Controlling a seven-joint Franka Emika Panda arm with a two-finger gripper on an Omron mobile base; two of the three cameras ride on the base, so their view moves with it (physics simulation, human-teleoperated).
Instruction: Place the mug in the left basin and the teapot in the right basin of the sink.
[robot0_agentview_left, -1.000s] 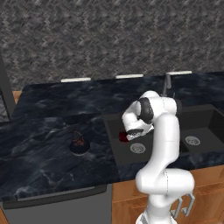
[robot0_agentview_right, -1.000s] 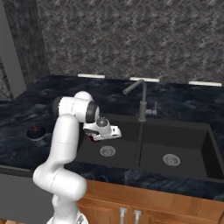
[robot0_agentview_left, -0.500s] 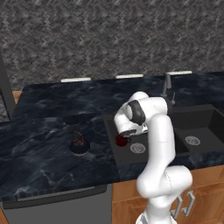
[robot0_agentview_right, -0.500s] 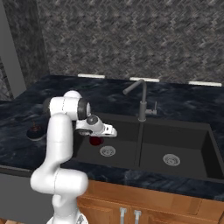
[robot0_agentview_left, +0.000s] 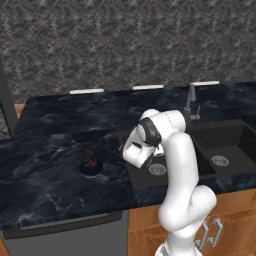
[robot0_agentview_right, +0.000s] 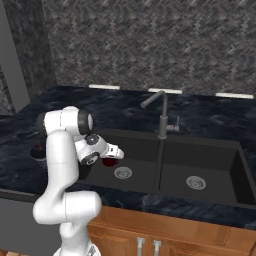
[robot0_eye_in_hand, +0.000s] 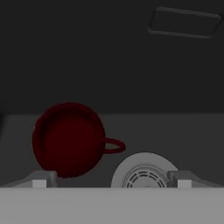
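The dark red mug (robot0_eye_in_hand: 69, 140) stands on the floor of the left basin (robot0_agentview_right: 135, 150), its loop handle turned toward the round silver drain (robot0_eye_in_hand: 144, 173). From the right base view the mug (robot0_agentview_right: 109, 161) shows just under my hand. My gripper (robot0_eye_in_hand: 109, 181) hangs open above it, nothing between its fingers; it points across the basin (robot0_agentview_right: 116, 152). On the counter left of the sink sits the squat black teapot (robot0_agentview_left: 91, 165) with its wire handle up, well apart from the gripper. The right basin (robot0_agentview_right: 215, 165) holds only its drain.
A slim dark tap (robot0_agentview_right: 162, 115) rises behind the sink's middle divider. Dark marble counter (robot0_agentview_left: 50, 150) spreads to the left, with a patterned wall behind. Wooden cabinet doors (robot0_agentview_right: 200, 235) run below the sink front.
My arm has swung left and the hand has drawn back from over the basin's middle toward its left side. The mug stays on the basin floor. The jaws stay open.
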